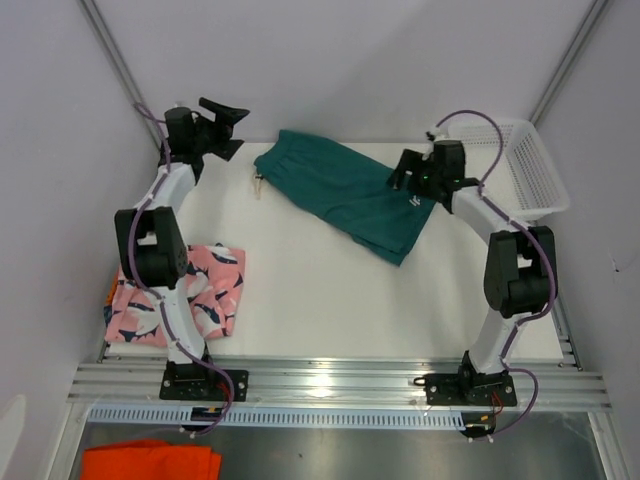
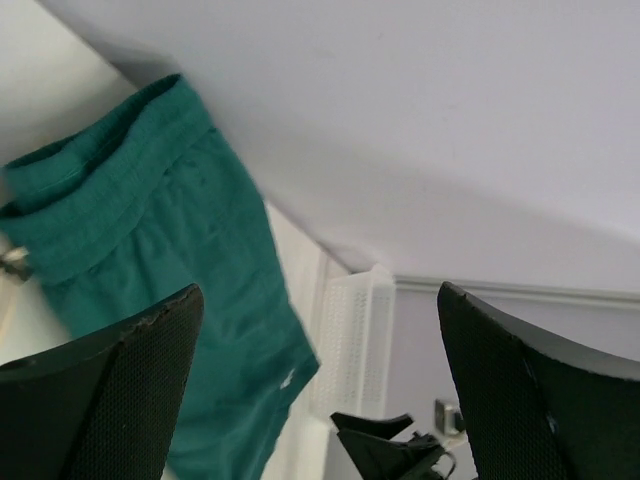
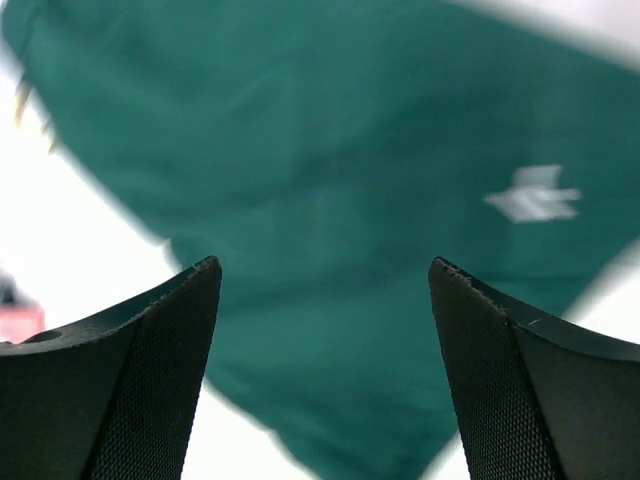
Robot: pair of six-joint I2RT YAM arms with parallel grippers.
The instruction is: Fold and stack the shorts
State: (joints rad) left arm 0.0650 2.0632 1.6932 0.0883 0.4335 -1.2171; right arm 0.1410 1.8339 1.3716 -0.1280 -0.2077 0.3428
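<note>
Teal green shorts (image 1: 345, 195) lie spread flat and slantwise at the far centre of the table (image 1: 300, 290), unfolded, likely laid out for folding. Left gripper (image 2: 320, 290): jaws wide apart, empty, raised far left beside the waistband. Right gripper (image 3: 323, 265): jaws apart, empty, over the leg end. Pink shark shorts (image 1: 215, 290) sit folded near left, probably the stack's base.

Pale lilac walls (image 1: 350, 60), white tabletop (image 1: 330, 290), aluminium rail (image 1: 330, 380) along near edge, even light

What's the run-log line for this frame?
left gripper: open, empty, raised far-left | right gripper: open, empty, over teal shorts | teal shorts: spread flat, far centre | pink shark shorts: near-left, under left arm
</note>
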